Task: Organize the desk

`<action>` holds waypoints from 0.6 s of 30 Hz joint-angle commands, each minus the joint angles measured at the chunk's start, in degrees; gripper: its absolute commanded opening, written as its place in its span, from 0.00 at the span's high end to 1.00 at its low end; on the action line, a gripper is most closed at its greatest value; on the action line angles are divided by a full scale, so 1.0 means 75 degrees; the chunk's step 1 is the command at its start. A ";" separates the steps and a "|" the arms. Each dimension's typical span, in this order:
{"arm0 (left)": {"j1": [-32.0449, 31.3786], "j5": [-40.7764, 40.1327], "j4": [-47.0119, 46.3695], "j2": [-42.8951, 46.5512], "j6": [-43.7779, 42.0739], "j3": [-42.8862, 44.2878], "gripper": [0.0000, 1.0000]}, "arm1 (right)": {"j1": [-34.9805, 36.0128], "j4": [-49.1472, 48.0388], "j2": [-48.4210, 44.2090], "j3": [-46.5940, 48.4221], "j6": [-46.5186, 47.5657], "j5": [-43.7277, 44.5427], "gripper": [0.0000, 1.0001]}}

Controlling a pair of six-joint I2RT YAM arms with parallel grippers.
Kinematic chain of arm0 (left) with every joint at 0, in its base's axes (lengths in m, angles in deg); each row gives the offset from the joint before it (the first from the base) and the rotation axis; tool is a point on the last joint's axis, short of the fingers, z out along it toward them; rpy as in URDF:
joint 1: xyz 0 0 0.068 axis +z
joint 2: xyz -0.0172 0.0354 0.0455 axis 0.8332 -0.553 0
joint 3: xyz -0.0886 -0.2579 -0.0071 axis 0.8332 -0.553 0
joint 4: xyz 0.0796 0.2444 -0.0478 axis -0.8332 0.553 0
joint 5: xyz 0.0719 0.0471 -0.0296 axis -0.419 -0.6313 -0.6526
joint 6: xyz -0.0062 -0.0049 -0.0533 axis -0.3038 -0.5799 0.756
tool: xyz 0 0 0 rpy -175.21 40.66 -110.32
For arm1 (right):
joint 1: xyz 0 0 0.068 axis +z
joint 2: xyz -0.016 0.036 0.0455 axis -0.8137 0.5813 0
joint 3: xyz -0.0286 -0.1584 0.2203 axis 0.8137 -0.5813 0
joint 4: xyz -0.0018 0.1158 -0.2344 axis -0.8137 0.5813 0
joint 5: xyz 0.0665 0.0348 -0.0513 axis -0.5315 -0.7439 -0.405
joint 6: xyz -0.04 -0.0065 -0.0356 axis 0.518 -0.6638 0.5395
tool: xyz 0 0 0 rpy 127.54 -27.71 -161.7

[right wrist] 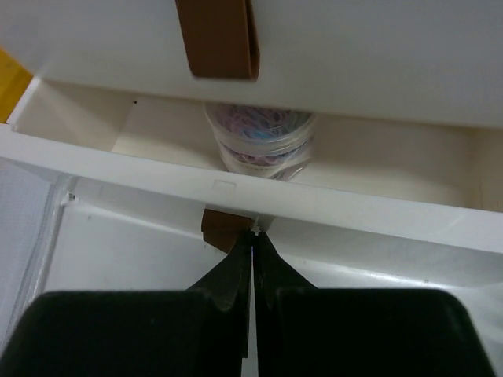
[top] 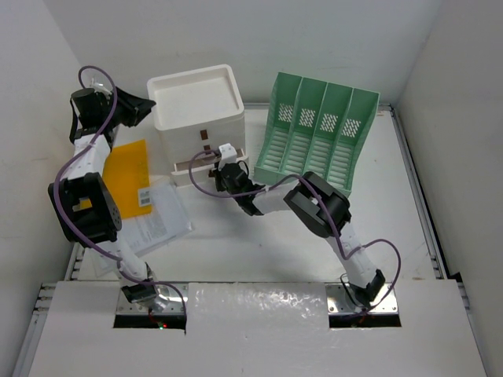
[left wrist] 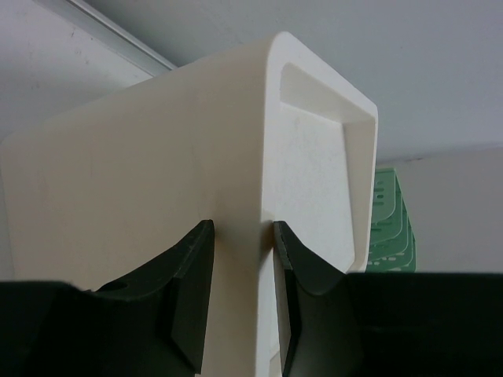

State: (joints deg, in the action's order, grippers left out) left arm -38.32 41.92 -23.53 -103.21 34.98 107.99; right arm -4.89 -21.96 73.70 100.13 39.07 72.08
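Right wrist view: the right claw [right wrist: 253, 236] has its fingers pressed together, tips right at the brown pull tab [right wrist: 220, 228] on the front of the pulled-out bottom drawer [right wrist: 236, 188]. I cannot tell whether a sliver of the tab is pinched. The drawer lies straight ahead of this claw. Its front runs crosswise to the fingers and its slide axis runs along them, so a push or a pull would probably travel in line with the arm. A clear tub [right wrist: 263, 137] of coloured clips or bands sits inside, which the top external view does not show.

That higher view places the white drawer box [top: 196, 98] at the far middle of the counter [top: 259, 243], left of a green file rack [top: 314, 133]. The right arm is the nearer to the drawer front.

The left wrist view shows the left claw [left wrist: 242, 228] clamped astride a corner of the box, apparently bracing it.
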 commanded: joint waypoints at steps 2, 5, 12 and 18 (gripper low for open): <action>-0.0059 -0.0268 0.1069 -0.0659 -0.0201 -0.0248 0.93 | -0.0069 -0.1315 0.0210 0.0847 0.0410 0.0415 1.00; -0.0059 -0.0197 0.1057 -0.0694 -0.0201 -0.0237 0.93 | -0.0186 -0.0952 0.0655 0.1596 0.0480 0.0556 1.00; -0.0071 -0.0151 0.1057 -0.0671 -0.0236 -0.0202 0.93 | -0.0339 -0.1606 0.1312 0.2161 0.1181 0.1119 1.00; -0.0047 -0.0034 0.1232 -0.0636 -0.0469 -0.0085 0.87 | -0.0304 -0.1866 0.0646 0.1470 0.1453 0.0301 1.00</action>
State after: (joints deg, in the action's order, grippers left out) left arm -38.32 42.27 -24.97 -104.31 34.54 108.74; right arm -6.45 -28.19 83.93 112.26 47.79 76.76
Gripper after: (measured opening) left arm 0.295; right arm 0.001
